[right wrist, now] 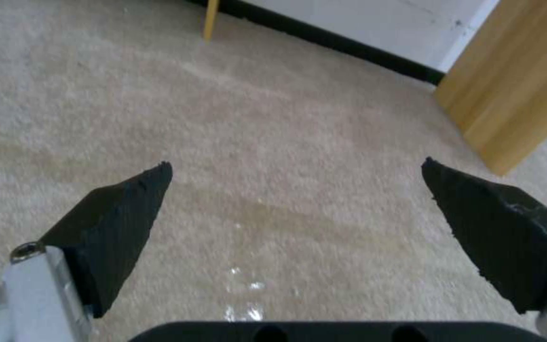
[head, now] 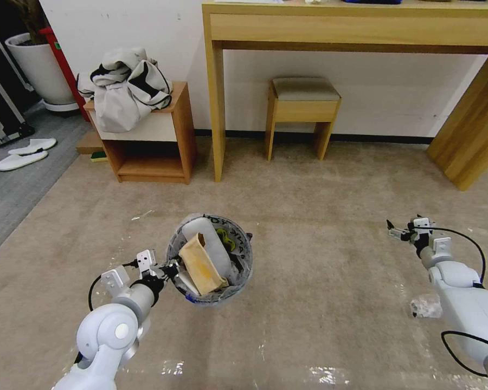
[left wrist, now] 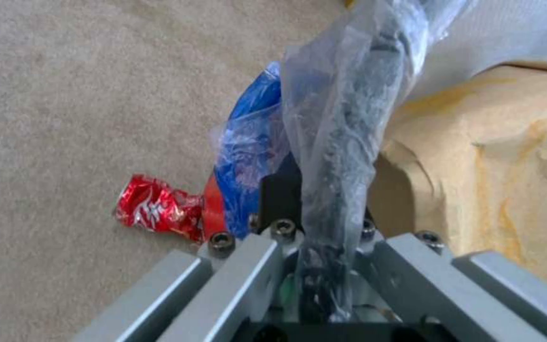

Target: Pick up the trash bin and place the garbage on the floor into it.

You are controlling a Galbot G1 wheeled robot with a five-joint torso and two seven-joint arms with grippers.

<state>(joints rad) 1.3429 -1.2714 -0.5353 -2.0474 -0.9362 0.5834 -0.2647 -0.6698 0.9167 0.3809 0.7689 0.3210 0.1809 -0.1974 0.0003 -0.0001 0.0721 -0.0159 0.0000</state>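
Holding the trash bin (head: 211, 260) by its rim, the left gripper (head: 168, 269) is clamped on the bagged edge; cardboard and a slipper are inside. Beside the bin, a red wrapper (left wrist: 157, 209) lies on the floor (head: 320, 303). Right gripper (head: 400, 233), well apart, fingers spread, empty.

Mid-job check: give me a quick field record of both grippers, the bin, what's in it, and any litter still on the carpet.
left gripper: shut on the trash bin rim, bin held up
right gripper: open, holding nothing, above the carpet
bin contents: cardboard scrap, white slipper
litter left: red foil wrapper beside the bin; clear plastic wad by the right arm
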